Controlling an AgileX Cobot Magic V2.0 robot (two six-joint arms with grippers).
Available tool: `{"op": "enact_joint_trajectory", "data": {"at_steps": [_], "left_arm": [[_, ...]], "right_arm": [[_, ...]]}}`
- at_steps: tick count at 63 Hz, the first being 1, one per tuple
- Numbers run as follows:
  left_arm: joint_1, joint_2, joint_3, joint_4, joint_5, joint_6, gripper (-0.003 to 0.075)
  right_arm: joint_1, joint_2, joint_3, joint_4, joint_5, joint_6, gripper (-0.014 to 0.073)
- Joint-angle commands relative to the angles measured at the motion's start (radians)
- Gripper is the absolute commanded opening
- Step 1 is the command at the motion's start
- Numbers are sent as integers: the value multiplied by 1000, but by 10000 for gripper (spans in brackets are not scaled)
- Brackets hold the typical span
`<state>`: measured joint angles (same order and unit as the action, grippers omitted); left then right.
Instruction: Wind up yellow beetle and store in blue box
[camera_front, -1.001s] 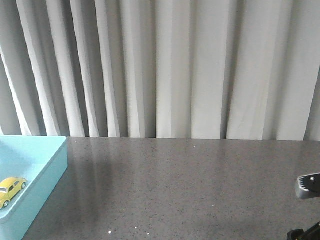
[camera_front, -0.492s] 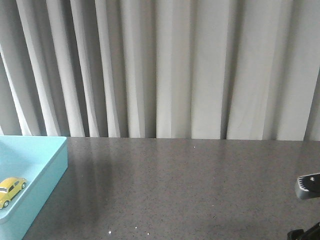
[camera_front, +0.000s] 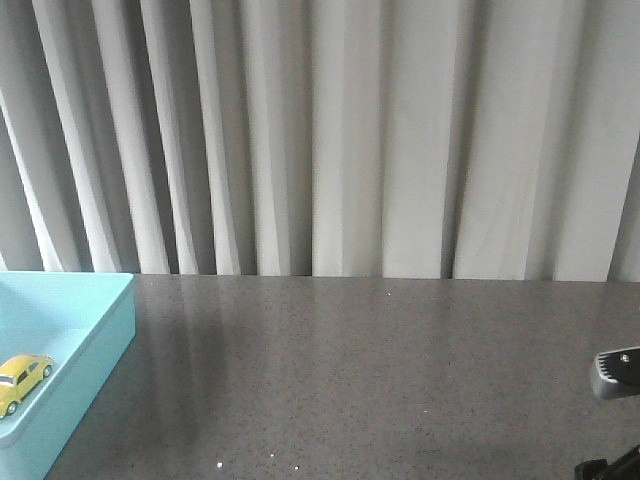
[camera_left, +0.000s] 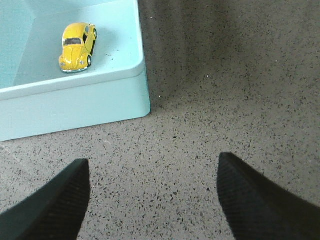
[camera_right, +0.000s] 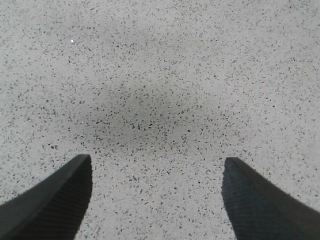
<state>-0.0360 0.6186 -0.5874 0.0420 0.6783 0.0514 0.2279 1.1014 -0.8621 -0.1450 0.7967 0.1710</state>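
The yellow beetle (camera_front: 22, 377) sits on its wheels inside the blue box (camera_front: 95, 350) at the table's left edge, near the box's front right corner. In the left wrist view the beetle (camera_left: 77, 47) lies in the box (camera_left: 100, 102). My left gripper (camera_left: 154, 167) is open and empty over bare table, outside the box and apart from the car. My right gripper (camera_right: 157, 165) is open and empty over bare speckled table. Part of the right arm (camera_front: 618, 373) shows at the front view's right edge.
The grey speckled table (camera_front: 360, 370) stretches from the box to the right arm. A pale pleated curtain (camera_front: 330, 140) hangs behind the table's far edge.
The box and the beetle have not shifted in the front view. The right arm has not moved.
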Motion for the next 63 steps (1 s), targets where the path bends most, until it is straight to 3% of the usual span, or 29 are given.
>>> {"op": "enact_joint_trajectory", "data": {"at_steps": [1,12,31,38,63], "left_arm": [[-7,5,-19,1,-72,-13,504],[-7,5,-19,2,-73,-13,372],[-7,5,-19,2,-84,-13,59],[-7,5,-19,5,-97,-13,-8],[-7,5,-19,-15,-105,-14,-7]], "right_arm": [[0,-19,-24,-2,-35,-1,515],[0,-19,-22,-2,-23,-1,383],[0,-19,-22,-2,-25,-1,-15],[0,-19,-22,-2,-25,-1,-8],[0,-19,-22,-2,-21,-1,-7]]}}
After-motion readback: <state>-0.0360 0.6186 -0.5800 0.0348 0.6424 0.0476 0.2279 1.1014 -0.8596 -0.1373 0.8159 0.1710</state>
